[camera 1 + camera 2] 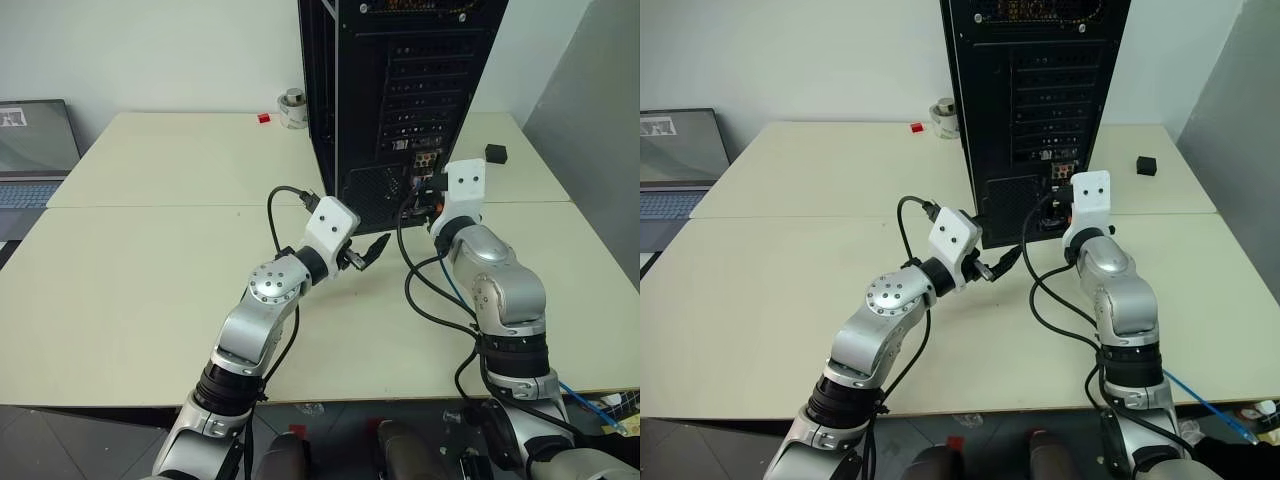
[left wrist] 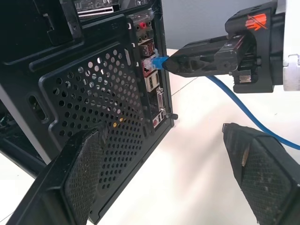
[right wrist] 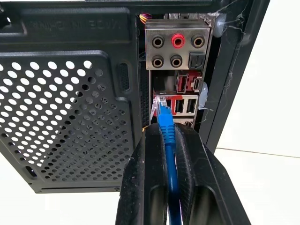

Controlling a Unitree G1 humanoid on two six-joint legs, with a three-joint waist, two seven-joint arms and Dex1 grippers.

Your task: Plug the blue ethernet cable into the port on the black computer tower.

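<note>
I see right gripper (image 3: pixel 169 140) pinching thin bright-blue ethernet cable (image 3: pixel 167 129), clear plug at port (image 3: pixel 161 104) of tall black metal computer tower (image 3: pixel 70 93); left gripper (image 2: pixel 173 173) gaping, empty, beside tower.

One black computer tower (image 1: pixel 400 90); one blue ethernet cable (image 3: pixel 168 136); one laptop (image 1: pixel 35 150); two tables (image 1: pixel 150 290)

You see a bright-blue ethernet cable (image 3: pixel 167 136), a black computer tower (image 3: pixel 70 117) with dotted vent holes, and a cream desk (image 1: pixel 150 260).
</note>
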